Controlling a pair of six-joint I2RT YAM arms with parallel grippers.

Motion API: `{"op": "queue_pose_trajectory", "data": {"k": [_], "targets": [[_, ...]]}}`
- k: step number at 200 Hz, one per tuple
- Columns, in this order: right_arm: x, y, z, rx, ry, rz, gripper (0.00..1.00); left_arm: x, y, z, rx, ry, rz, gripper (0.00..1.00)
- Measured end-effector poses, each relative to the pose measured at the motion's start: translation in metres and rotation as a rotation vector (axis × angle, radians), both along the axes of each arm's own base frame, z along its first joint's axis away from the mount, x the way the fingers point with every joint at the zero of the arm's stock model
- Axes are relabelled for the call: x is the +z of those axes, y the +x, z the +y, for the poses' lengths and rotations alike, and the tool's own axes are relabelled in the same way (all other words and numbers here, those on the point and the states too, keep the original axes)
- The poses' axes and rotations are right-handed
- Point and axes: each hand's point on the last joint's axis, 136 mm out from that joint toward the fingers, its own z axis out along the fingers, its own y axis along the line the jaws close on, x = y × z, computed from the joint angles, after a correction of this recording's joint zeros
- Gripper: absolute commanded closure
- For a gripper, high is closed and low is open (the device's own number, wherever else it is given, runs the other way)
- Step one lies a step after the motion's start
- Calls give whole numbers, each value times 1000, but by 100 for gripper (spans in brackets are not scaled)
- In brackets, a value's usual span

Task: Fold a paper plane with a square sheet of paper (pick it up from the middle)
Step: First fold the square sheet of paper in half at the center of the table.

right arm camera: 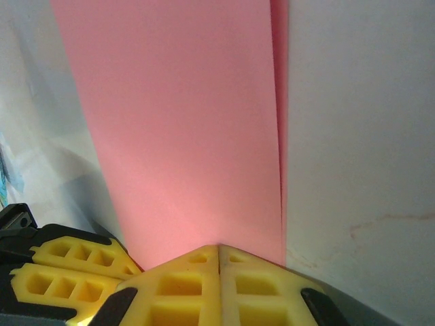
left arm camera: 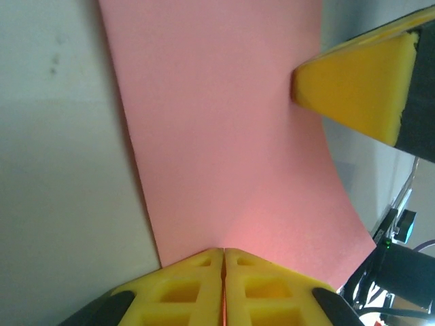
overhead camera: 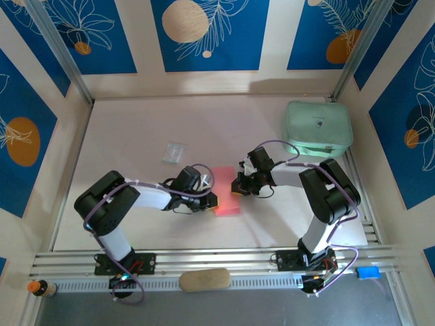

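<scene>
Square sheet of paper point(overhead camera: 228, 193), salmon-pink and apparently doubled over on itself, sits mid-worktop point(overhead camera: 136, 129) between the two arms. The left end effector point(left arm camera: 223, 252) is clenched on one edge and the right end effector point(right arm camera: 219, 248) on the opposite one. Thin and limp, the sheet bows between the grips. It would likely crease or tear under a hard pull, so the edges look the safest hold. Farther back, a mint-green case point(overhead camera: 318, 128) sits closed, contents unseen. A small clear packet point(overhead camera: 175, 152) lies well apart.
</scene>
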Motion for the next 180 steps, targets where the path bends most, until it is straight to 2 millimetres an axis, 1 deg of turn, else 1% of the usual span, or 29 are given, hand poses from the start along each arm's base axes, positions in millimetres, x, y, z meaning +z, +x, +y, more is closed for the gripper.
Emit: {"op": "queue_pose_trajectory", "data": {"k": [34,56,94,111,130,162,180], "targets": [[0,0,0,0,0,0,100,0,-9,5,-7,42,10,91],[0,0,0,0,-1,0,100,4,-13,3,-14,53,12,91],[0,0,0,-1,-2,0,100,18,-6,-7,5,18,7,90],[0,0,0,-1,-2,0,100,21,-3,-10,12,7,5,90],[0,0,0,-1,-1,0,100,17,-3,-10,16,10,14,90],[0,0,0,-1,-2,0,100,0,-11,-7,1,44,50,89],[0,0,0,-1,-2,0,100,-1,-14,-8,-23,46,37,90]]}}
